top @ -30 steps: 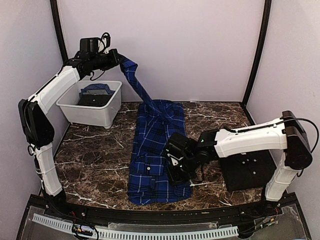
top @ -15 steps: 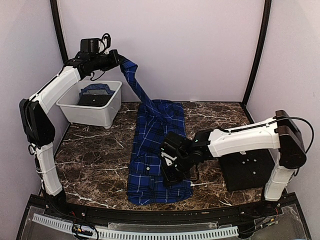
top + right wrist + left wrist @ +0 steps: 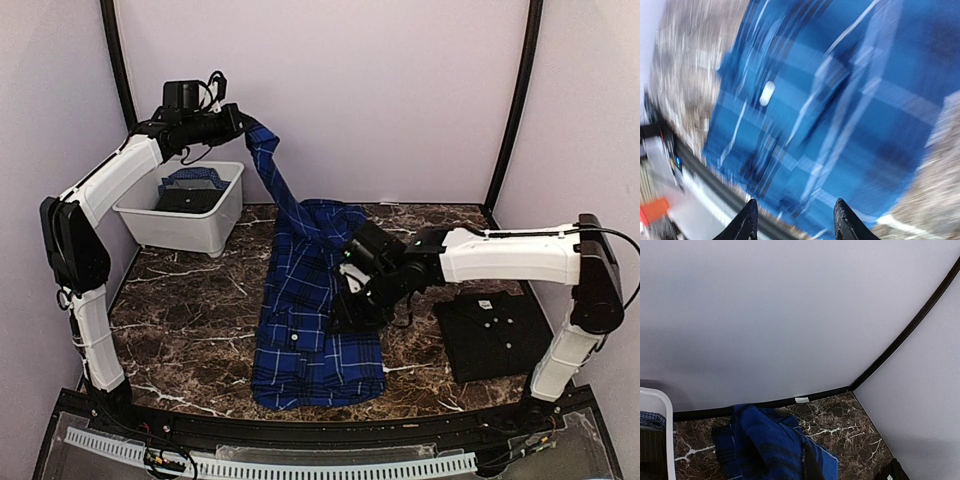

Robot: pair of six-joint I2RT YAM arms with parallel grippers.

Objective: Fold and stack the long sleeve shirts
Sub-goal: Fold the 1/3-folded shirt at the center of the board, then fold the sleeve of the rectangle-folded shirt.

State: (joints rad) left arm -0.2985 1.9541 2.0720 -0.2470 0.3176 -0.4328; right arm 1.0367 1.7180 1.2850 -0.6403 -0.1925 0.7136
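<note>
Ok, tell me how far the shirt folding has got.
Done: the black shirt lies folded at the right. In hand: the left pincer holds the plaid shirt up by a sleeve; the right pincer hovers open over it. Left: fold it, stack it with the black one.

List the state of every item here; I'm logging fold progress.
Royal-blue plaid button-up shirt: lying lengthwise on marble table, one sleeve lifted.
Plain black button-up shirt: folded, lying flat.
White plastic tub: upright, clothes inside.
Left gripper: shut on the plaid sleeve.
Right gripper: open, empty, above the plaid shirt.
</note>
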